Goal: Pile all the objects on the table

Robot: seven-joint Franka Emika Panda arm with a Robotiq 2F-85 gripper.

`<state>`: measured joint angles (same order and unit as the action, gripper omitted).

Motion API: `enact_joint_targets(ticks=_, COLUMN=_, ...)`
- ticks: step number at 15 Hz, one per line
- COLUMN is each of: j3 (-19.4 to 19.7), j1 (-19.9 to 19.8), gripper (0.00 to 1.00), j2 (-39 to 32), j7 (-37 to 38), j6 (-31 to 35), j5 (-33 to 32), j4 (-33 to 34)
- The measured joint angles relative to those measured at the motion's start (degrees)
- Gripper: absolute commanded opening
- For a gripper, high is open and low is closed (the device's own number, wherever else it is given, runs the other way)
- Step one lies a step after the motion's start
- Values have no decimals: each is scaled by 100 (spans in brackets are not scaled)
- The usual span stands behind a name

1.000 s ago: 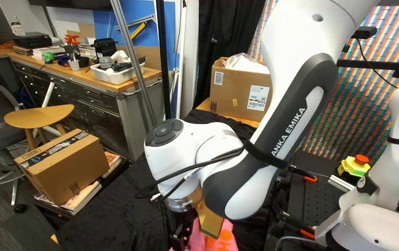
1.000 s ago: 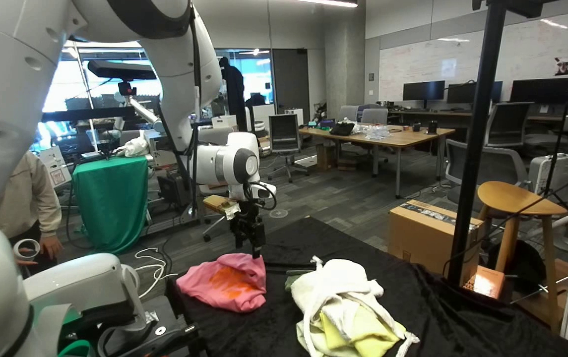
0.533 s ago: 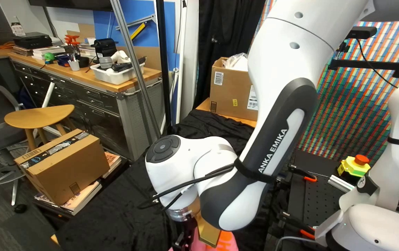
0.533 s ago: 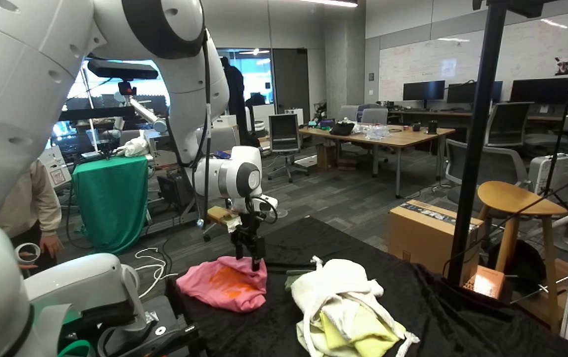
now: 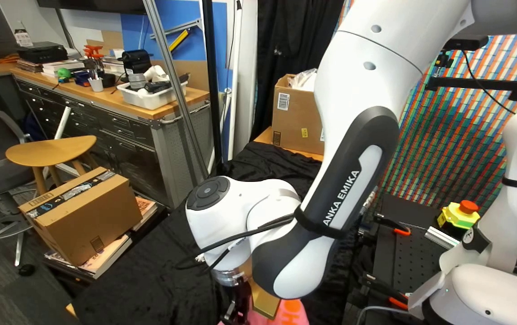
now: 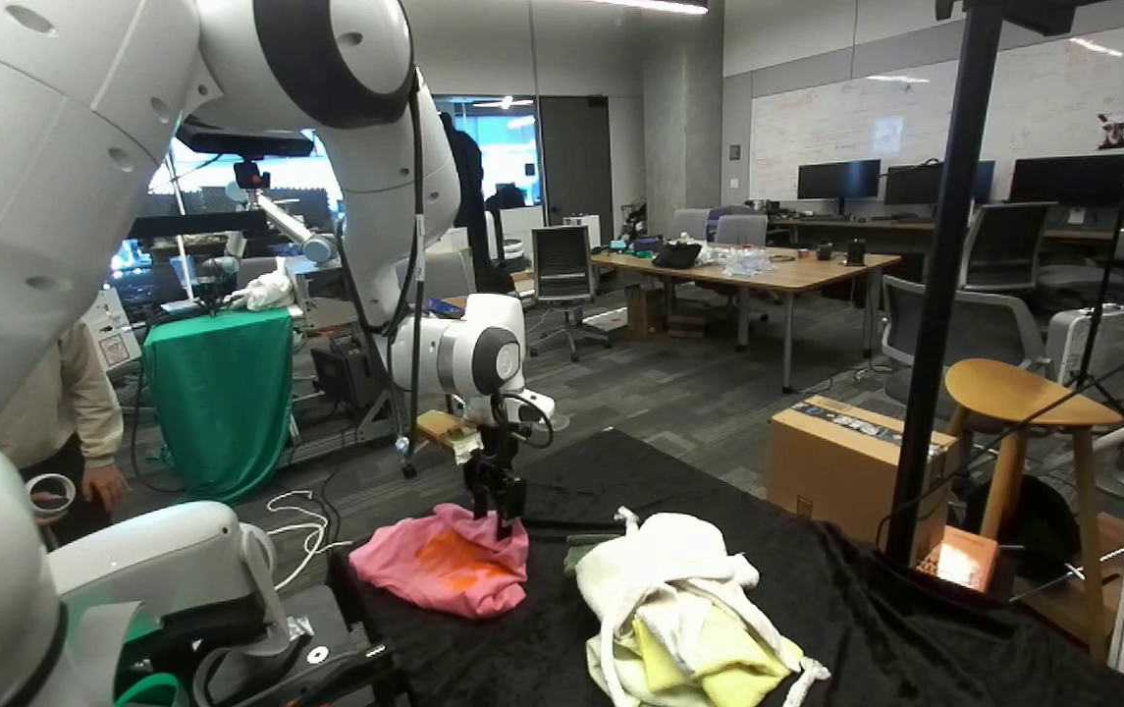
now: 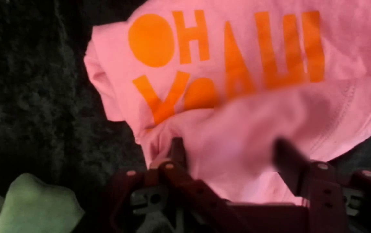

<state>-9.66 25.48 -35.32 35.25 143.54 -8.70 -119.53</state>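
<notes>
A pink cloth with orange lettering lies crumpled on the black-covered table. My gripper points down at its near part, fingers apart, with pink fabric showing in the gap. In an exterior view the gripper reaches the cloth's edge; how deep the tips press in I cannot tell. The white cloth sits in a heap beside it, with the pale yellow-green cloth folded against its front. A darker green piece shows at lower left in the wrist view.
A black post rises by the table's edge. A cardboard box rests on books off the table, and a labelled box stands at the far end. Another white arm is mounted beside the table.
The arm has come down, bringing the gripper from just above the pink cloth onto its edge. Its fingers have drawn slightly closer together. The white and yellow-green heap has stayed put.
</notes>
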Motion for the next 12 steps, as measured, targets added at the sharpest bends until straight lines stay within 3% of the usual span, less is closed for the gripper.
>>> enact_joint_targets(ticks=4, j3=20, j1=-4, gripper=11, j2=16, j7=-56, j6=2, j5=77, j4=24)
enact_joint_targets(ticks=6, j3=33, j1=-11, gripper=1, j2=50, j7=-90, j6=3, j5=114, j4=23)
enact_joint_targets(ticks=12, j3=103, j1=-116, gripper=2, j2=623, j7=-151, j6=167, j5=140, j4=-172)
